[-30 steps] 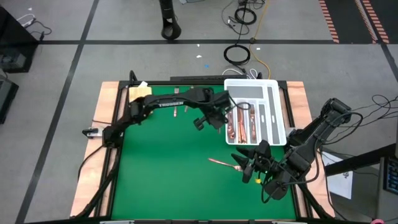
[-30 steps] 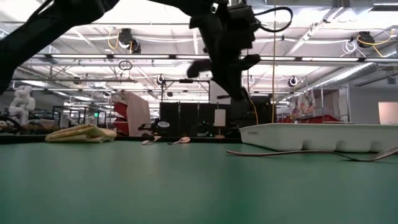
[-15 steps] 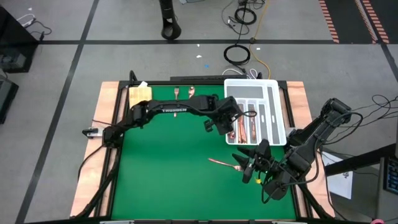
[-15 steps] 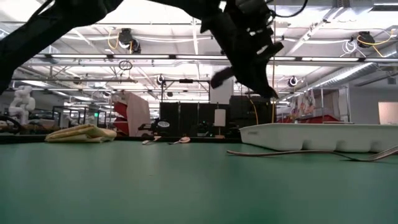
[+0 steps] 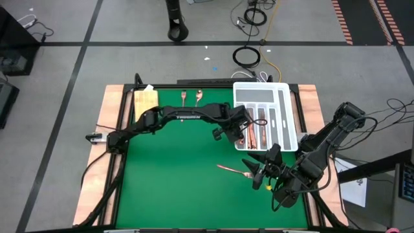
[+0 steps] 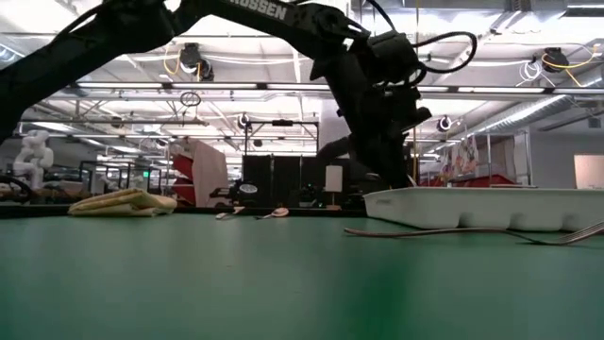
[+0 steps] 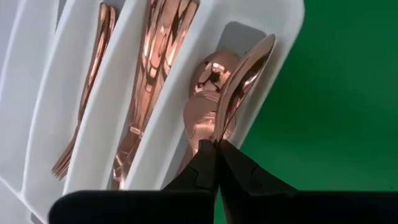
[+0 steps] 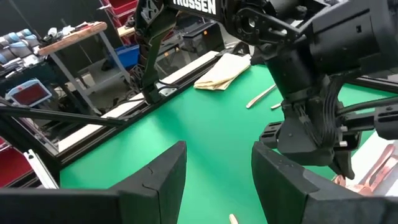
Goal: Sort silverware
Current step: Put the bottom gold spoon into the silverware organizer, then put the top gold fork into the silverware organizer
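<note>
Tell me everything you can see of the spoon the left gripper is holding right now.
The spoon is slim, shiny and copper-coloured, like polished metal. The left gripper is shut on its handle, and its oval bowl points away from the fingers, seen nearly edge-on. It sits over the outermost compartment of the white tray, the one beside the green mat, where other spoons already lie. Whether it touches them or the tray wall cannot be told.

Copper silverware [image 7: 163, 37], white tray [image 5: 286, 103], green table [image 5: 174, 175], tan cloth [image 5: 145, 98].

Tan cloth [image 5: 145, 98] at table's [image 5: 168, 181] corner
</note>
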### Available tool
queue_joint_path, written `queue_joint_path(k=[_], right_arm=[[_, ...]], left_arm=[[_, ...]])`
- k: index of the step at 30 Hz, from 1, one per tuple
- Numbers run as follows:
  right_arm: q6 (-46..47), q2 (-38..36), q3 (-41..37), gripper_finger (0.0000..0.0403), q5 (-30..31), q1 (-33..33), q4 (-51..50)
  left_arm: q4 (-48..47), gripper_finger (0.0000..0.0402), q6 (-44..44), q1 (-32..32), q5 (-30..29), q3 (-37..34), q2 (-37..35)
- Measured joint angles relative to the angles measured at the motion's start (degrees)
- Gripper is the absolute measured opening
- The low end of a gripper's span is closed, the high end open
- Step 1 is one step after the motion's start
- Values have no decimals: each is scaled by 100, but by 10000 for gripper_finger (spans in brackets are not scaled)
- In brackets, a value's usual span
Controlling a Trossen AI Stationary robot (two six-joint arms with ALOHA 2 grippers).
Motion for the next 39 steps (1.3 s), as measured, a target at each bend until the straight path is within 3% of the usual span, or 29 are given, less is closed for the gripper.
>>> queue_joint_path(k=[9, 16, 28, 31, 35, 37, 39], right_arm=[[0, 0, 0, 169, -4, 0, -5], [-17, 0, 0, 169, -2, 0, -13], [-42, 0, 0, 169, 0, -2, -49], [-42, 0, 0, 169, 3, -2, -53], [252, 0, 0, 169, -6, -71, -331], [551, 0, 0, 169, -52, -120, -624], [801, 0, 0, 169, -201, -170, -954]], left_arm=[[330, 17, -63, 0, -203, 0, 41], [244, 30, -603, 0, -402, 0, 39], [164, 81, -652, -37, -634, 0, 32], [126, 91, -677, -135, -1101, 17, 32], [-738, 94, -1364, -270, -1616, 503, 30], [-1339, 94, -2107, -275, -1317, 770, -87], [-1676, 94, -2861, -242, -647, 667, -469]])
